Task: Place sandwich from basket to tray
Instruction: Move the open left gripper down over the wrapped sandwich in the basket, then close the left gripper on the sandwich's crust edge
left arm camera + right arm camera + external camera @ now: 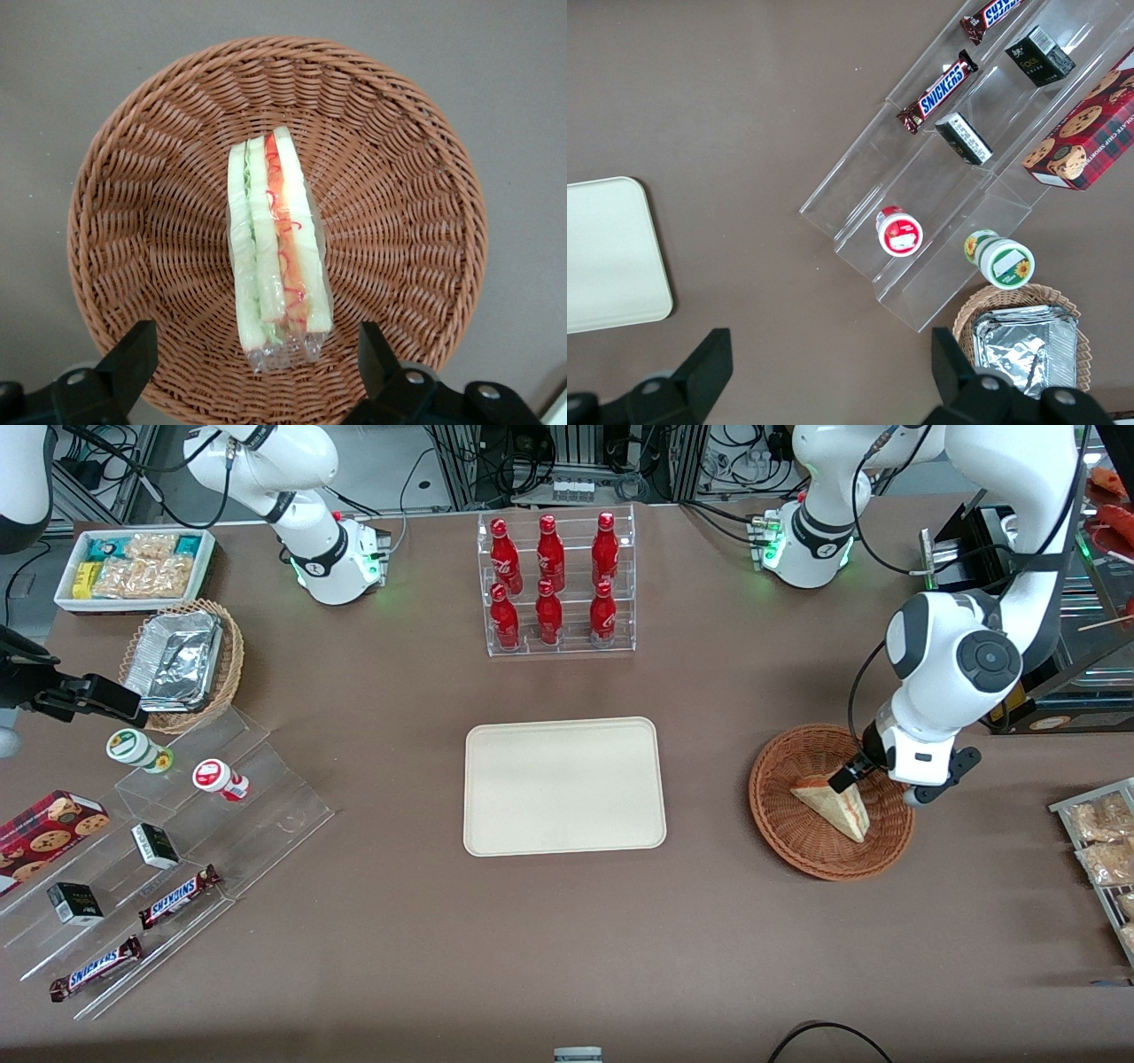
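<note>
The sandwich [834, 806] [275, 248], a plastic-wrapped wedge of white bread with red-orange and green filling on its cut edge, lies in the reddish-brown wicker basket [784, 824] [133, 221]. My left gripper [855, 775] [257, 359] hangs just above the basket, over the sandwich's end that is farther from the front camera. It is open, one finger on each side of that end, touching nothing. The cream rectangular tray [564, 786] [602, 257] lies bare at mid-table, toward the parked arm's end from the basket.
A clear rack of red bottles [555, 584] stands farther from the front camera than the tray. An acrylic step display [177, 841] with snack bars, small boxes and cups, a tan basket of foil trays [182, 660] and a white snack box [133, 567] sit toward the parked arm's end. Snack packets [1099, 841] lie at the working arm's end.
</note>
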Tool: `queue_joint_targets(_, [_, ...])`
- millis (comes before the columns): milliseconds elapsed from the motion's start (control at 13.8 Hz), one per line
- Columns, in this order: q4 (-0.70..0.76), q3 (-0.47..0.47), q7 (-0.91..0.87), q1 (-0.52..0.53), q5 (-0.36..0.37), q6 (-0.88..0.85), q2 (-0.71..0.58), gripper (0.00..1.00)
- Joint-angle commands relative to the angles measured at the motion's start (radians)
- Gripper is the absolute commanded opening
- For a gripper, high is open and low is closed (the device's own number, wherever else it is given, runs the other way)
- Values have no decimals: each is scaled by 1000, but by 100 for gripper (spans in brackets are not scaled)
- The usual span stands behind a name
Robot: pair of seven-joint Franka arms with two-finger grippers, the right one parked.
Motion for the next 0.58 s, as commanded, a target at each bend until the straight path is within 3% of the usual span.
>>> queue_joint_targets(0, [-6, -3, -48, -2, 7, 71, 43, 100])
queue_joint_targets(290, [-7, -3, -55, -2, 12, 126, 97, 96])
queue_joint_targets(435, [-6, -3, -55, -2, 15, 135, 120, 70])
queue_joint_targets(507, [-3, -3, -55, -2, 15, 136, 121, 44])
